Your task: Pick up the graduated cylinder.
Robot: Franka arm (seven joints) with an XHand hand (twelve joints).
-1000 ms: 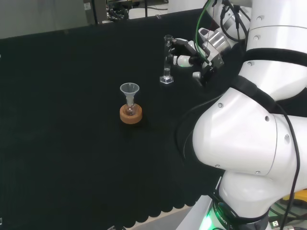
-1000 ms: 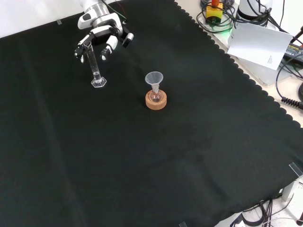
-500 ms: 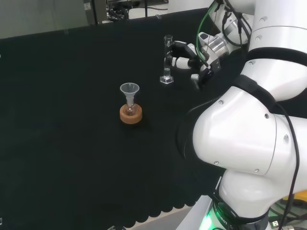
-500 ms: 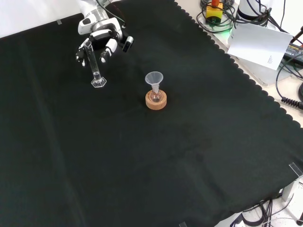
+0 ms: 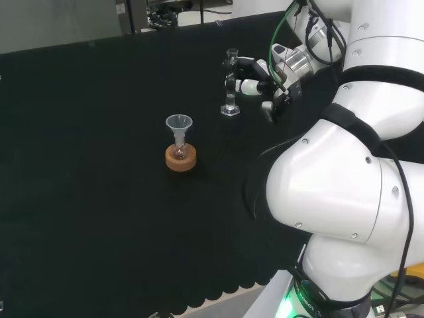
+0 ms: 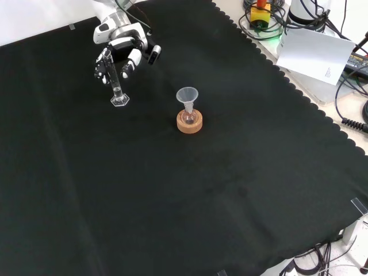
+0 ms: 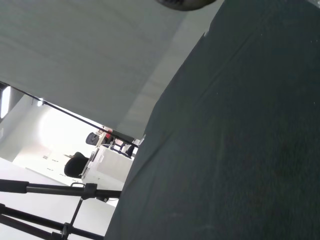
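1. Black cloth (image 6: 230, 190) spread across the whole bench, with two groups of ware on it, well apart from each other.
2. Hand (image 5: 265, 74) at the far side of the cloth in the head view, directly right of the graduated cylinder (image 5: 230, 85); in the front view, hand (image 6: 123, 49) at the upper left, just above and behind the cylinder's top.
3. Fingers (image 5: 242, 85) partly curled toward the tube's upper half, thumb and fingers either side of it as seen from the front; touching or a hair apart cannot be told, so not yet closed round it by this reading.
4. Graduated cylinder (image 6: 117, 89) standing upright on its small clear foot, long axis vertical, foot flat on the cloth. Key relation: tube straight to the left of the palm in the head view, so only a short sideways closing needed before any lift.
5. Cork ring (image 5: 181, 158) nearer and to the left in the head view, carrying a small flask with a clear funnel (image 5: 179, 126) on top; well clear of the hand's path.
6. Head view good for the sideways gap between fingers and tube; front view (image 6: 189, 118) better for the fingers bracketing the tube and the cork ring's separate spot to the right.
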